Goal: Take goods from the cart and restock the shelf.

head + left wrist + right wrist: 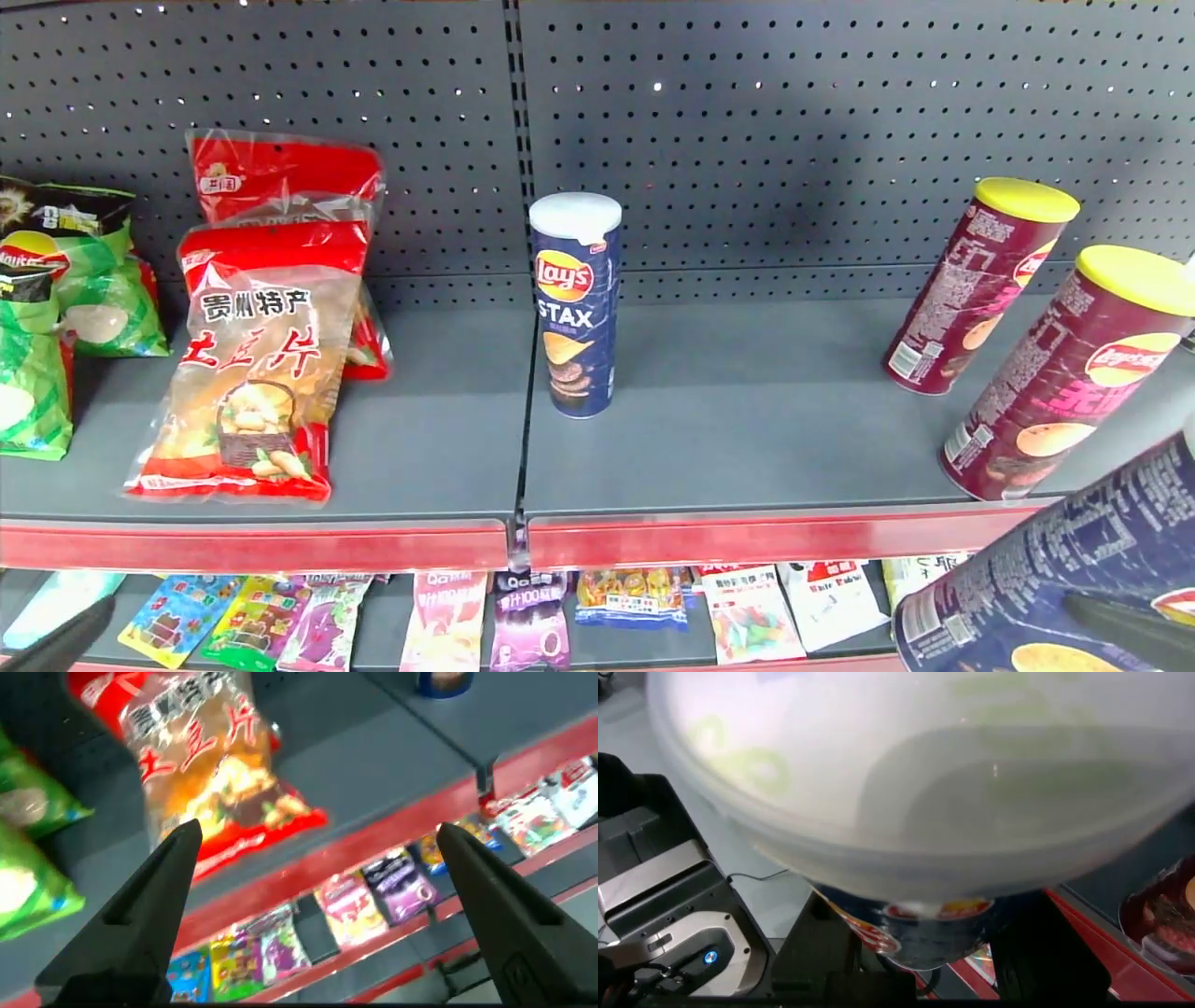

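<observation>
The right gripper [920, 957] is clamped on a tilted blue can [1046, 569], its dark fingers [817, 952] pressed to either side of the can's body; the can's pale translucent lid [906, 784] sits right in front of the wrist camera. In the head view this can lies aslant, to the right of and lower than the upright blue can [574, 308] that stands on the grey shelf [747, 439]; its lower end shows in front of the shelf's red edge strip [747, 539], not on the board. The left gripper [320, 835] is spread wide — nothing lies between its fingers [140, 915] and they touch nothing; it hangs to the left of and below the upright blue can, in front of the red edge strip, with small candy packets [374, 896] on the lower shelf beyond it. Left of the upright blue can a red snack bag [252, 373] leans back on a second red bag [280, 177]; farther left are green bags [47, 308]. Right of the upright blue can, well apart from it, a maroon can [980, 289] with a yellow lid stands on the shelf; a second maroon can [1064, 373] stands farther right and nearer the edge — just beside the tilted blue can.
</observation>
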`<state>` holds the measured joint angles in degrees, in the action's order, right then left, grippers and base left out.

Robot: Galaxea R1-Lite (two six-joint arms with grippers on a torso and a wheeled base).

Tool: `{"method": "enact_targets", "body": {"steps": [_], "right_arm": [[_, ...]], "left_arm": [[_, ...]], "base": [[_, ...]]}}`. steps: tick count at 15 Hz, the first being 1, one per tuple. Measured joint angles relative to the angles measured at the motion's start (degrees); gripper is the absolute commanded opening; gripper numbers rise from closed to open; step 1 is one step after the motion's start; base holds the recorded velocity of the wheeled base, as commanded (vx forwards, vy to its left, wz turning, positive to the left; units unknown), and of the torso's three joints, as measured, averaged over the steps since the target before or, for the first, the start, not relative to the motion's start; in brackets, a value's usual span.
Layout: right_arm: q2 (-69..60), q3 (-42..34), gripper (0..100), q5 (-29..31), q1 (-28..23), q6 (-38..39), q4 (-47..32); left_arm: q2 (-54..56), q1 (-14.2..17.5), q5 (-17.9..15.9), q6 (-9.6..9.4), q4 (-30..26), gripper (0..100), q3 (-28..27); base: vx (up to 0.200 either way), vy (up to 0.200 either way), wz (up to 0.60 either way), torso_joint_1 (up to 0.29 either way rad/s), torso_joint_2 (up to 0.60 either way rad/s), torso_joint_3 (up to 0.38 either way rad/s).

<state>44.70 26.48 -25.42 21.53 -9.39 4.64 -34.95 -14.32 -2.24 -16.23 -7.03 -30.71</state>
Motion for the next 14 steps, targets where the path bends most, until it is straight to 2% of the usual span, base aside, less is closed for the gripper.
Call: {"method": "enact_targets", "body": {"steps": [2, 5, 7, 11, 14], "right_arm": [[-0.05, 0.12, 0, 0.11, 0.02, 0.15, 0.11], [-0.16, -0.3, 0, 0.32, -0.3, 0.26, 0.09], [-0.2, -0.24, 0, 0.43, -0.43, 0.26, 0.09], [-0.22, 0.0, 0, 1.23, -0.43, 0.26, 0.09], [-0.22, 0.04, 0, 1.26, -0.45, 0.28, 0.09]], "left_arm": [[-6.31, -0.11, -1.74, 1.01, 3.93, 100, -2.17], [-18.87, -1.5, -12.7, 4.11, 8.62, 100, -8.37], [-27.45, -3.04, -18.01, 5.17, 13.37, 100, -13.08], [-42.0, -4.58, -26.84, 5.58, 18.77, 100, -21.75], [-50.19, -4.69, -30.43, 5.58, 20.8, 100, -27.67]], "base": [[0.0, 0.0, 0.0, 0.0, 0.0, 0.0], [0.0, 0.0, 0.0, 0.0, 0.0, 0.0], [0.0, 0.0, 0.0, 0.0, 0.0, 0.0], [0.0, 0.0, 0.0, 0.0, 0.0, 0.0], [0.0, 0.0, 0.0, 0.0, 0.0, 0.0]]}}
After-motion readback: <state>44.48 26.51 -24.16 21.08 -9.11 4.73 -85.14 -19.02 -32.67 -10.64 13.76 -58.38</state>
